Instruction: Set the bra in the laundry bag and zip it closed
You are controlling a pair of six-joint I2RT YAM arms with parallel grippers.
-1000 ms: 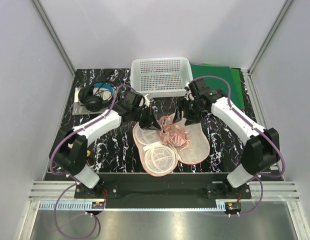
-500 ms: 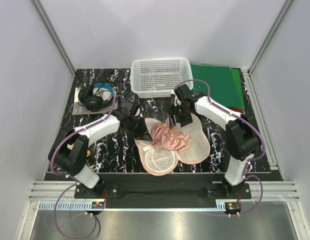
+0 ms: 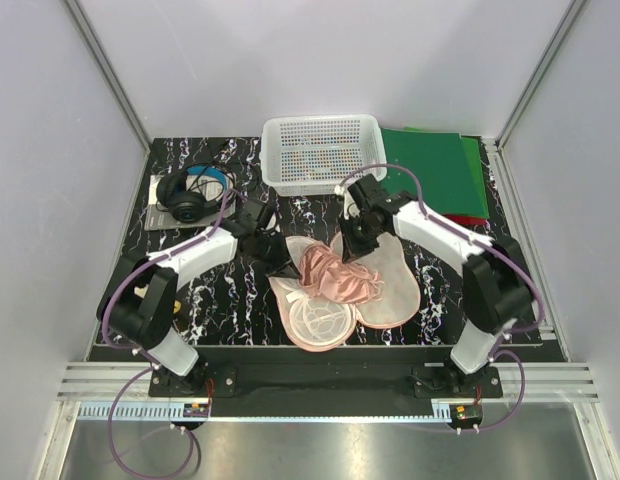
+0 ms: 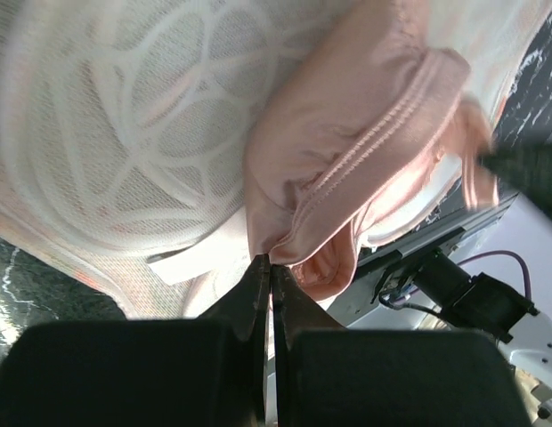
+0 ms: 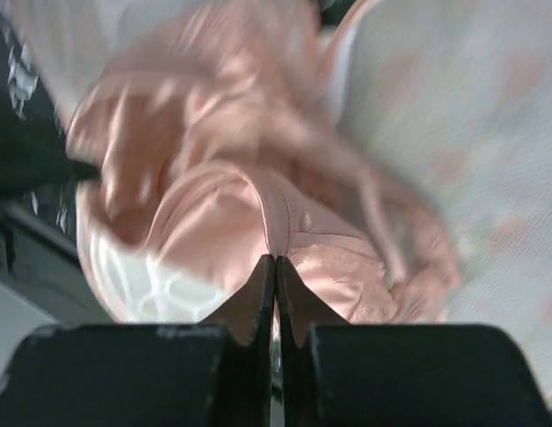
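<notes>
Pinching the bra (image 4: pixel 347 178) at opposite edges are left gripper (image 4: pixel 270 263) and right gripper (image 5: pixel 275 261).

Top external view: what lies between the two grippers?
In that view the bra, bunched over the open laundry bag, fills the stretch from left gripper to right gripper; each wrist view shows it pinched.

Plain pale walls (image 3: pixel 320 60) enclose the left, far and right sides. A black, white-veined surface (image 3: pixel 230 300) lies between them, an aluminium rail (image 3: pixel 550 378) along its near edge.
</notes>
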